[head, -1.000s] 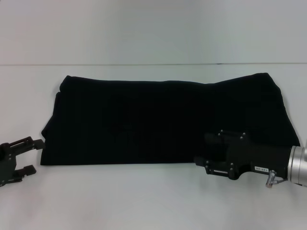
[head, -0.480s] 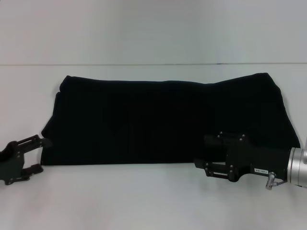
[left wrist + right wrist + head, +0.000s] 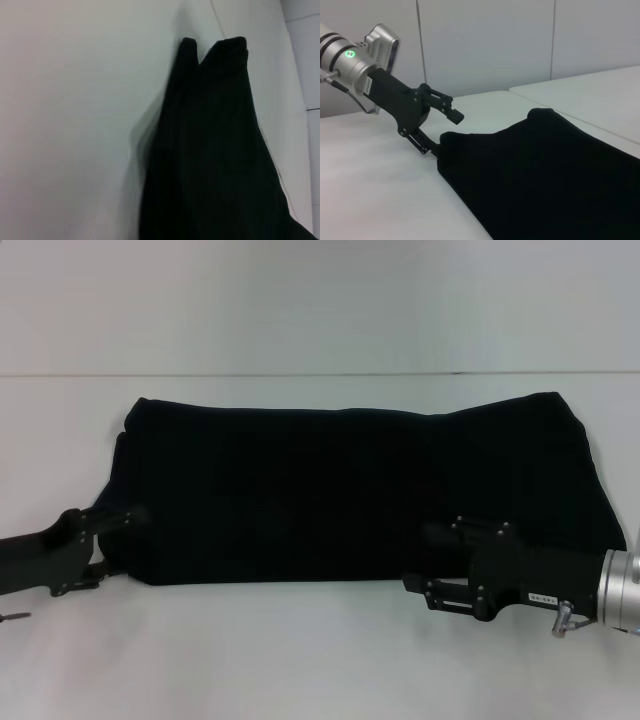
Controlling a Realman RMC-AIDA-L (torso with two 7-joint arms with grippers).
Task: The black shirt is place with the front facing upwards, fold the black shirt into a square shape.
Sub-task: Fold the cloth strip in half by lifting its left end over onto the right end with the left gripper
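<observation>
Two tools flank the black shirt (image 3: pixel 350 490), one at each end of its near edge, and the next move turns on that layout. The shirt lies as a wide band across the middle of the tabletop (image 3: pixel 320 660), already folded lengthwise, its long axis running from the tabletop's left side to its right, parallel to the near edge.

At the left, the left tool (image 3: pixel 105 540) sits right at the shirt's near-left corner. Its fingers are spread, one above the cloth edge and one below at tabletop level, so the corner lies between them but is not yet pinched. The right wrist view shows the same: upper finger clear of the fabric, lower one slid under the hem.

At the right, the right tool (image 3: pixel 425 585) lies over the shirt's near edge, right of centre, pointing left along the band; its fingers are well parted, and no grip on cloth is visible.

By my judgement the left tool is better placed: closing on that corner and carrying it rightward along the long axis would halve the band toward a square.
</observation>
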